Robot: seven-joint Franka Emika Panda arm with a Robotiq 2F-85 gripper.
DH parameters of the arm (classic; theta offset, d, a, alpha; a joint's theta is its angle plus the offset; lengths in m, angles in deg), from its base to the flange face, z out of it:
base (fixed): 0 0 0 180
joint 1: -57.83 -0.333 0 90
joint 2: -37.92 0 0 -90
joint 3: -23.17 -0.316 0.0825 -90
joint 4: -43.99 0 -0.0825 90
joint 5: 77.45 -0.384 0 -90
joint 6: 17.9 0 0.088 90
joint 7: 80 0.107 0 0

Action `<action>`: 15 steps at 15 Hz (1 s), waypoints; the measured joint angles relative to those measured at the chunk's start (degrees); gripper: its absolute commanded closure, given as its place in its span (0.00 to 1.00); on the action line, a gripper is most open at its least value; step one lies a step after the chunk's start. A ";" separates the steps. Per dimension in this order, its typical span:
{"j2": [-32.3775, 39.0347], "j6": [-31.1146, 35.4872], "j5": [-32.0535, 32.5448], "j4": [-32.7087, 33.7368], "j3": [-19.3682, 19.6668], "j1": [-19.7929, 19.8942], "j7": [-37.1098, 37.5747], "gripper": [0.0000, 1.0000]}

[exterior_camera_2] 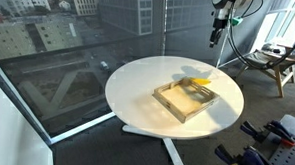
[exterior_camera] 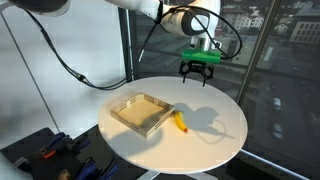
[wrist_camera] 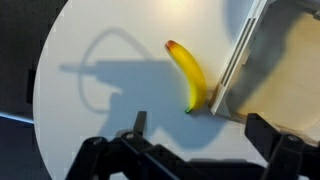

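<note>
Wide-open and empty, the jaws hung over the tabletop (wrist_camera: 130, 30); the banana (wrist_camera: 190, 78) lay below, just beside the tray (wrist_camera: 237, 55), its long axis crossing their closing line.

A round white table (exterior_camera: 215, 140) is seen standing close to tall glass windows (exterior_camera_2: 69, 39), through which city buildings (exterior_camera_2: 31, 2) are viewed from high up. Strong daylight is let in through the glass, and sharp shadows are thrown across the tabletop. A wood-framed chair (exterior_camera_2: 277, 60) is set by the windows in an exterior view, and tools (exterior_camera_2: 270, 148) are clamped to the edge of a metal stand near the table.
</note>
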 measured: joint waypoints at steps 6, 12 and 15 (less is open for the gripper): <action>2.46 -0.63 0.07 1.71 -0.99 0.10 -6.54 0.00; 5.06 -0.64 1.43 3.27 -1.85 0.10 -14.02 0.00; 6.07 -0.63 2.78 3.91 -2.17 0.08 -17.81 0.00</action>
